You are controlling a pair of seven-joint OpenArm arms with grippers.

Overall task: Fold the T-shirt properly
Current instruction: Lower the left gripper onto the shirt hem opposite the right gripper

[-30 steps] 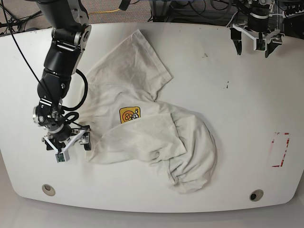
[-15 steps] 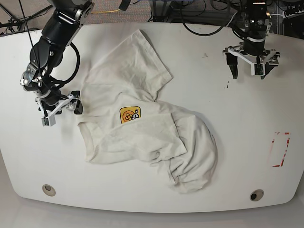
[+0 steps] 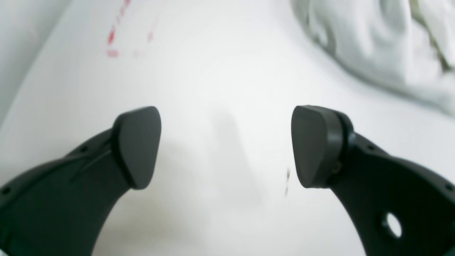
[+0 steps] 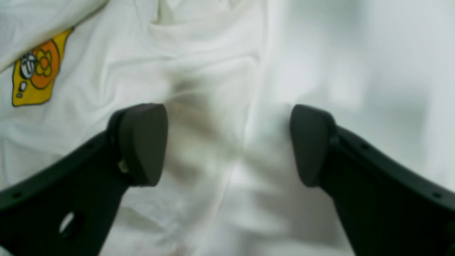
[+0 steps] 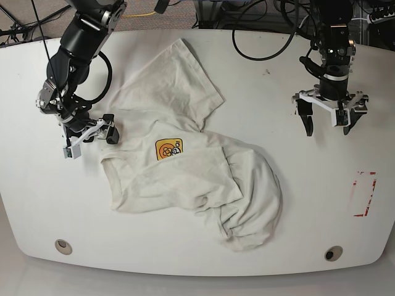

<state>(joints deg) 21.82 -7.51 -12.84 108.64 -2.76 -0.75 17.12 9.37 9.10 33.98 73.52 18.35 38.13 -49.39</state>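
Mid-surface, the T-shirt (image 5: 191, 166) lies crumpled, badge (image 5: 168, 148) up. My right claw (image 5: 88, 134) hangs released at its left edge; left claw (image 5: 329, 115) released over bare surface (image 5: 296, 203), well right. Risk: I pinch two bunched layers and drag the heap.

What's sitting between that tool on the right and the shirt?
Nothing: the base view shows only bare white table between the left tool and the T-shirt.

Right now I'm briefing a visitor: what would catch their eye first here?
The crumpled cream cotton T-shirt sprawls mid-table, its small yellow-orange square badge facing up. The right end effector hovers open at the shirt's edge; the left end effector hangs open over bare white table.
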